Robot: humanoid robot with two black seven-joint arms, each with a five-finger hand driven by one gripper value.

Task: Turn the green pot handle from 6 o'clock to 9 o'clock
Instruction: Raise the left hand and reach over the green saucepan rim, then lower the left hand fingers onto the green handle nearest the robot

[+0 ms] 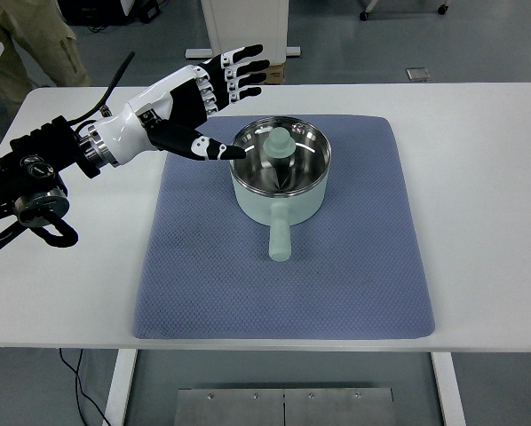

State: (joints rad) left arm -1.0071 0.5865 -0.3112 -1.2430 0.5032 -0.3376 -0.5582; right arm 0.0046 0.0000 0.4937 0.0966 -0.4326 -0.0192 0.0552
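I see the left hand [203, 102] entering from the picture's left edge, black and white, raised over the far-left part of the work. Its fingers [243, 71] are spread and extended toward the right; it grips nothing. The thumb [203, 146] points right, its tip just beside the left rim of the green pot [281, 177]; I cannot tell whether it touches. The forearm and its black cabling run back over the tabletop [61, 284] to the left edge.

The green pot stands upright on the far-centre part of a blue mat [336, 284]. Its interior is bare metal, and a clear glass lid with a pale green knob [279, 146] sits on top of the pot. The pot handle [280, 240] projects from the near wall straight toward the camera, at six o'clock, and rests over the mat.

The mat lies flat on the white tabletop. Beyond the far edge I note a white cabinet base [245, 27] and part of a person [26, 44] at top left.
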